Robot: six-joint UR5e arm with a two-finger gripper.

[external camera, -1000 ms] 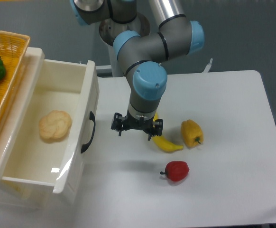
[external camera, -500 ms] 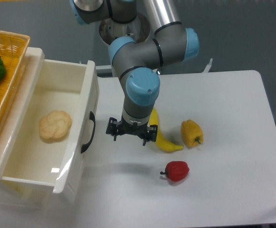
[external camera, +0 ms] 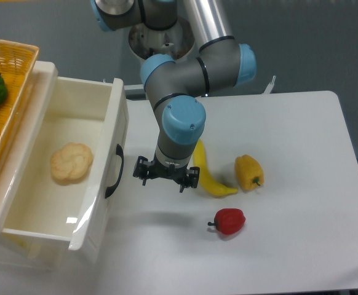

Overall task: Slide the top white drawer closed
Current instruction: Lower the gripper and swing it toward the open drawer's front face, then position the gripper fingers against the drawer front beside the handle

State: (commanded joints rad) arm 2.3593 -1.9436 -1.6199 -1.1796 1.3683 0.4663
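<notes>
Top white drawer (external camera: 74,178) pulled out; likely light, stiff, slippery. Best pushed on front by black handle (external camera: 114,171). Hand (external camera: 165,179) spread, holding nothing.

Single fixed camera, high, looking steeply down on the white counter (external camera: 290,141); arm base at top edge; open drawer (external camera: 74,178) cropped at left; medium range; no second view.

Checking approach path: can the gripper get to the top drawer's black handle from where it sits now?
Probably yes. The gripper hangs open just right of the top white drawer, and only bare table lies between it and the black handle. The banana is to the right of it.
</notes>
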